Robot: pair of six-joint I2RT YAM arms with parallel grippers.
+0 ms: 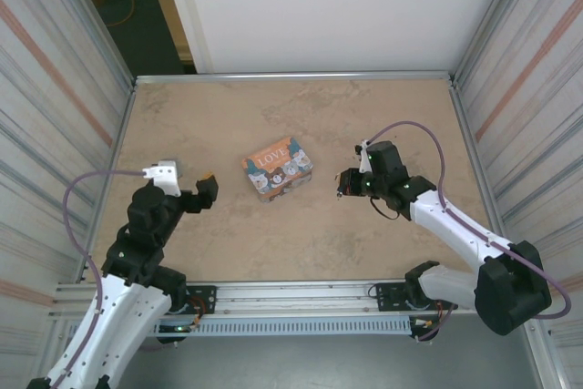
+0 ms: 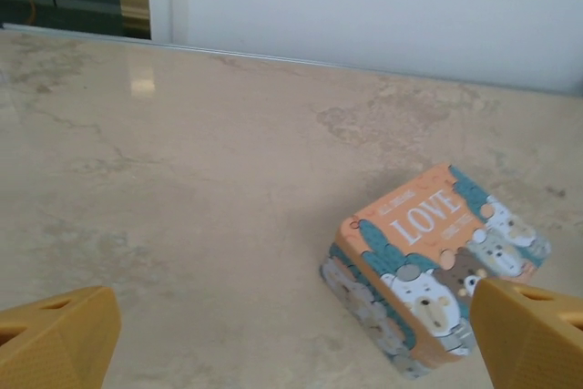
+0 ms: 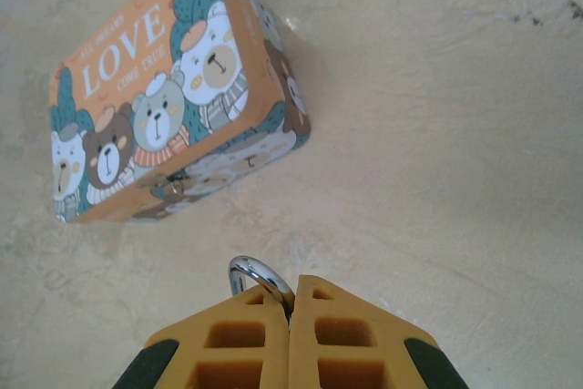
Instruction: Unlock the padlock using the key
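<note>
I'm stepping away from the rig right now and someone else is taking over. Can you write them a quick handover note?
Left gripper: open and empty, over the table to the left of the LOVE tin.
Right gripper: shut on what looks like the padlock. Only its silvery shackle pokes out between the fingers, and its body is hidden. It sits to the right of the tin.
Done: the padlock seems to be in hand.
Left: bring the key to the lock, insert it and turn. Nothing shows it unlocked yet.
</note>
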